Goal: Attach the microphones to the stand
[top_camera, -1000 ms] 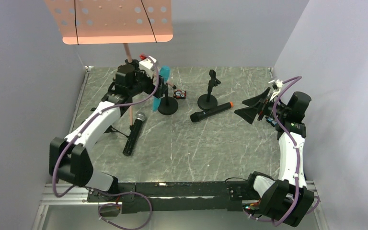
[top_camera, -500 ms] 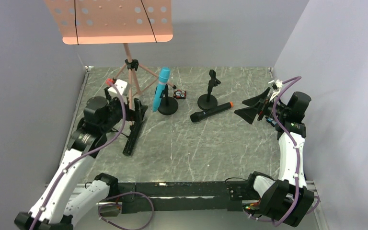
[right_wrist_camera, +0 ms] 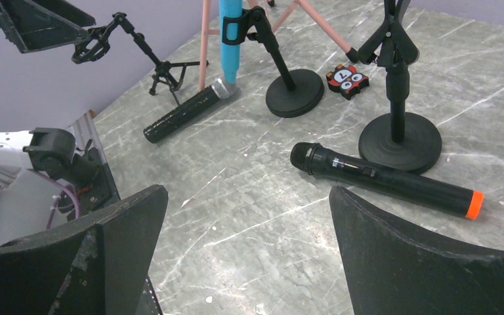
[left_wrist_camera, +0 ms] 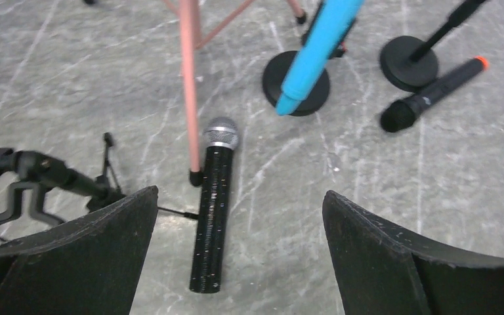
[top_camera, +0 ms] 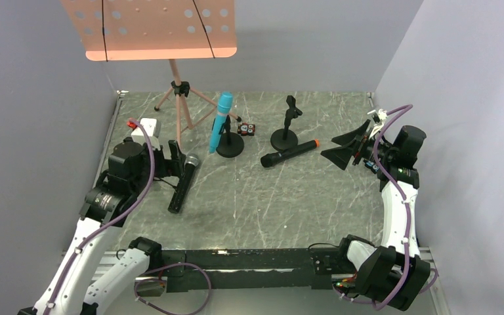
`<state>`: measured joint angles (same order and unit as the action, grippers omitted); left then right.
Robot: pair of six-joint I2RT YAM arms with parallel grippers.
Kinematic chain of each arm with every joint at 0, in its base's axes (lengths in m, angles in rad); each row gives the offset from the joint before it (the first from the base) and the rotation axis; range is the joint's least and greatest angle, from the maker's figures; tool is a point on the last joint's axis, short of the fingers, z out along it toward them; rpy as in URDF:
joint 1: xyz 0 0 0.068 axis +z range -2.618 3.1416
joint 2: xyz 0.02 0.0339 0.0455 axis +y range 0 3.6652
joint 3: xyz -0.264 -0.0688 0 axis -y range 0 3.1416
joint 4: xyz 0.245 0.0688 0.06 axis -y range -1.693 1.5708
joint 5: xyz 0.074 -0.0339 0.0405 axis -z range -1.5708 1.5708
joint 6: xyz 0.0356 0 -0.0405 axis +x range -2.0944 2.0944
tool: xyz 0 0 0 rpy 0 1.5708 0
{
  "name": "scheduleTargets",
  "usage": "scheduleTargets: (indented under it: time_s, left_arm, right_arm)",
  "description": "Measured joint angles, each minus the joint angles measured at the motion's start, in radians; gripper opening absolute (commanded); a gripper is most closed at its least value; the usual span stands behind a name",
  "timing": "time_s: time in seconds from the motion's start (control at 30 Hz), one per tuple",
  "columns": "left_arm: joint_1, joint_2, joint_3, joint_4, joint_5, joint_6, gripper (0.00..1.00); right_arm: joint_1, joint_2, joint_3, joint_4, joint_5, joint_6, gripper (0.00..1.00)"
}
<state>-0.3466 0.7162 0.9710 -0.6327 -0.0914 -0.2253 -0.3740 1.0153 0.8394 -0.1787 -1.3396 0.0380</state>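
Three microphones, marbled tabletop, lilac walls

The left gripper, jaws wide apart, hangs over the silver-headed black microphone lying flat beside a pink stand leg.

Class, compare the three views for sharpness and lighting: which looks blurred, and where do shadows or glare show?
Left wrist view: softest, the blue microphone and the orange-ended microphone smeared, the silver-headed microphone a little crisper. Right wrist view: sharp across the table. Top view: even, diffuse light, only soft shadows, no strong glare.
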Motion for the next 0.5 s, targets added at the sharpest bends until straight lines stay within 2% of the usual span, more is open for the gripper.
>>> scheduleTargets:
  time_s: [0.27, 0.37, 0.5]
  left_arm:
    - [0.004, 0.067, 0.040, -0.047, -0.161, 0.021, 0.98]
    - [0.007, 0.081, 0.047, -0.041, -0.169, 0.025, 0.99]
    - [0.010, 0.013, 0.023, -0.027, -0.132, 0.034, 0.99]
  right_arm:
    - [0.000, 0.000, 0.000, 0.000, 0.000, 0.004, 1.00]
    - [0.000, 0.000, 0.000, 0.000, 0.000, 0.004, 1.00]
    - [0.003, 0.000, 0.000, 0.006, -0.001, 0.008, 1.00]
